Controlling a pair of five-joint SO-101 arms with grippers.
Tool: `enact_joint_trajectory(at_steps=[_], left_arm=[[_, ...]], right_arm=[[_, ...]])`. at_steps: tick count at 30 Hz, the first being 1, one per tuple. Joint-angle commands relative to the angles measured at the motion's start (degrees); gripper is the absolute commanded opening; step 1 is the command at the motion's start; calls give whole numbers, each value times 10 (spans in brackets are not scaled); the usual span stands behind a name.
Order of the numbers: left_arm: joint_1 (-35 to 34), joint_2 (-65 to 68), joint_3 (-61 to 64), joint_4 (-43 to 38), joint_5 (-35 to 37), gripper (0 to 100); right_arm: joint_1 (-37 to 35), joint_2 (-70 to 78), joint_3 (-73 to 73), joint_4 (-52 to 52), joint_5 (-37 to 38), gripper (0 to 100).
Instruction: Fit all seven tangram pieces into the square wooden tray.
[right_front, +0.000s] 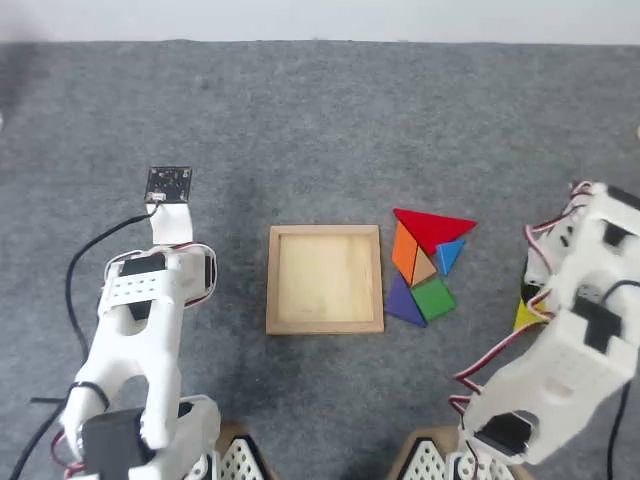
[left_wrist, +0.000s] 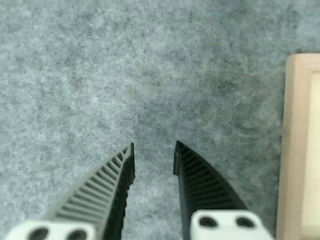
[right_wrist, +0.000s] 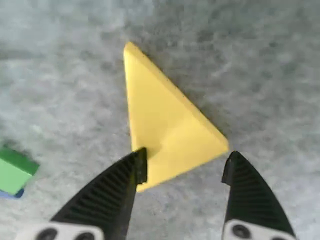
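Observation:
The square wooden tray (right_front: 325, 278) lies empty at mid-table; its rim (left_wrist: 300, 145) borders the left wrist view. Just right of it sits a cluster: red triangle (right_front: 430, 228), orange parallelogram (right_front: 404, 250), tan triangle (right_front: 424, 266), small blue triangle (right_front: 449, 255), green square (right_front: 434, 297), purple triangle (right_front: 403, 300). A yellow triangle (right_wrist: 165, 130) lies apart to the right, partly under the right arm (right_front: 575, 340). My right gripper (right_wrist: 186, 159) is open just above it, one finger over its edge. My left gripper (left_wrist: 154, 146) is open over bare carpet left of the tray.
Grey carpet covers the whole table. The left arm (right_front: 140, 330) stands left of the tray with black cables trailing at its side. The green square (right_wrist: 15, 170) shows at the edge of the right wrist view. Open carpet lies behind the tray.

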Motion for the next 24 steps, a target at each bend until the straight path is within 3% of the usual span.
enact_joint_trajectory(at_steps=[1, 6, 24], left_arm=[[4, -4, -1, -11, -4, 123], [4, -4, 0, -11, -4, 123], [4, -4, 0, -11, -4, 123]], right_arm=[[-61, -61, 56, -59, -11, 327], [-81, -103, 59, -76, -36, 452], [-80, 3, 59, -92, 0, 332]])
